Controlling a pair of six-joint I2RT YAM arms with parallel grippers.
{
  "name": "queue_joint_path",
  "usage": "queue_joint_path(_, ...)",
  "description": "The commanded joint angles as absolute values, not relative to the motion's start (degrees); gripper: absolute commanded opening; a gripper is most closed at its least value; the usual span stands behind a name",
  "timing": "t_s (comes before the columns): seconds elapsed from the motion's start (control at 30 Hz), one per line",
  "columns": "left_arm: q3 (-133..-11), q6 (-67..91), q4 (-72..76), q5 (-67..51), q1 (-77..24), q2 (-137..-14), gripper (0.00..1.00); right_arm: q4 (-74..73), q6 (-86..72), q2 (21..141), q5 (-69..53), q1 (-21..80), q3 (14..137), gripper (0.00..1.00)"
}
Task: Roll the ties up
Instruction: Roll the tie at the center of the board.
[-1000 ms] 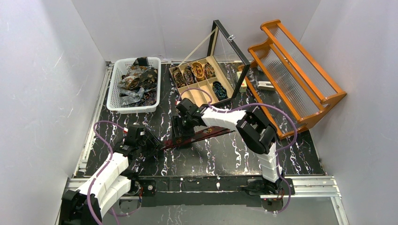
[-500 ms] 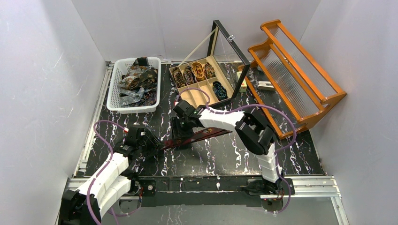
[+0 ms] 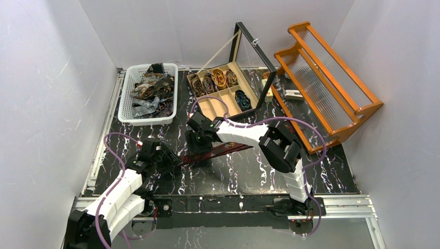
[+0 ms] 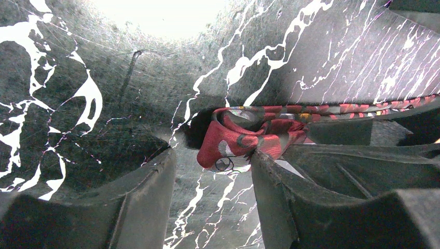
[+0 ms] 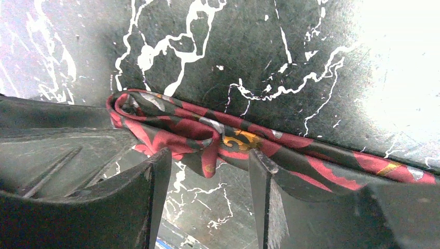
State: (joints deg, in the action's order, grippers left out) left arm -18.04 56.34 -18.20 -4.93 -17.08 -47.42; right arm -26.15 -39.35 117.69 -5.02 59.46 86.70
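Left claw (image 4: 212,166) stands about half open on the counter (image 4: 78,104), fingers astride the crumpled end of a red patterned tie (image 4: 244,140), which touches one finger only; right claw (image 5: 210,155) is likewise parted, a loose fold of the same tie in its gap, unpinched; the strip lies flat beyond it; more ties (image 3: 150,88) fill a white basket (image 3: 124,111); coils (image 3: 219,79) sit in a compartmented box (image 3: 218,106).

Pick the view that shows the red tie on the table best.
Right wrist: the red tie is close and sharp, its folded end and pattern clear. Left wrist shows only a bunched end and a thin strip running right. Top external shows a thin dark-red strip, partly under the right arm.
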Motion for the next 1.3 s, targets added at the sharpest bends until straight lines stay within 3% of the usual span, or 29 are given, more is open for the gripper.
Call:
queue_joint_path(0.0, -17.2, 55.2, -22.2, -3.2, -17.7, -48.6, 0.53, -27.2, -38.9, 113.7, -4.4, 59.8, 90.7, 0.64)
queue_joint_path(0.17, -17.3, 55.3, -22.3, -3.0, -18.0, -48.5, 0.53, -28.2, -39.1, 116.5, -4.0, 59.9, 91.0, 0.62)
queue_joint_path(0.4, -17.3, 55.5, -22.4, -3.2, -18.0, -48.0, 0.54, -27.6, -38.6, 120.1, -2.6, 59.8, 87.3, 0.50)
queue_joint_path(0.67, -18.1, 55.7, -23.0, -2.5, -17.9, -44.3, 0.61, -26.2, -37.1, 120.4, -2.0, 59.5, 84.5, 0.38)
queue_joint_path(0.83, -17.3, 56.5, -23.0, -1.5, -17.9, -41.4, 0.61, -23.3, -35.2, 119.4, -4.7, 59.4, 82.6, 0.38)
queue_joint_path(1.13, -18.0, 56.7, -23.0, -1.9, -17.9, -41.0, 0.61, -23.5, -32.8, 116.4, -8.6, 59.1, 86.2, 0.52)
queue_joint_path(1.27, -19.0, 56.8, -23.9, -1.4, -17.9, -40.7, 0.61, -25.2, -33.0, 115.2, -10.4, 59.1, 88.1, 0.54)
